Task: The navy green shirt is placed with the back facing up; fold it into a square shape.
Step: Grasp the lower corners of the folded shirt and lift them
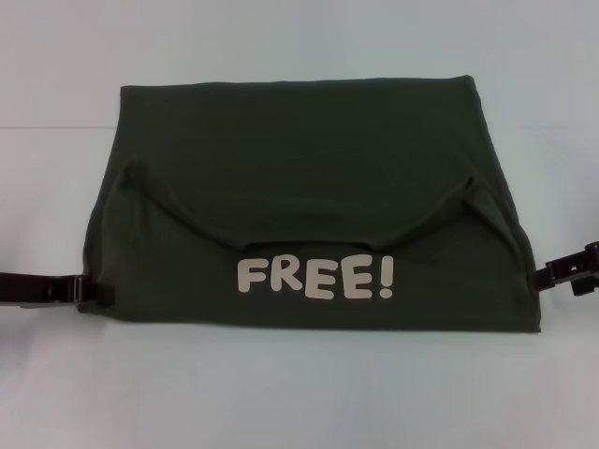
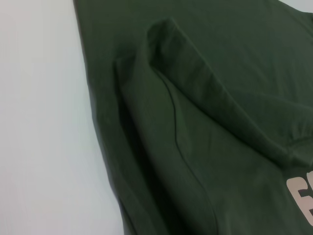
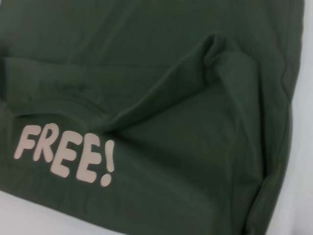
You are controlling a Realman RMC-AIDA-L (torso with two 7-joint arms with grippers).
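The navy green shirt [image 1: 309,159] lies flat in the middle of the white table, folded into a wide block. Its near part is turned over onto the rest, so the white "FREE!" lettering [image 1: 315,278] faces up. Two small fabric peaks stand at the ends of the turned-over flap. My left gripper [image 1: 94,291] is low at the shirt's near left edge, touching the cloth. At the near right edge sits my right gripper [image 1: 543,275]. The left wrist view shows the shirt's [image 2: 220,98] rumpled left fold. The right wrist view shows the shirt's flap [image 3: 171,73] and the lettering [image 3: 66,156].
Bare white table [image 1: 281,393] surrounds the shirt on all sides. Nothing else stands on it.
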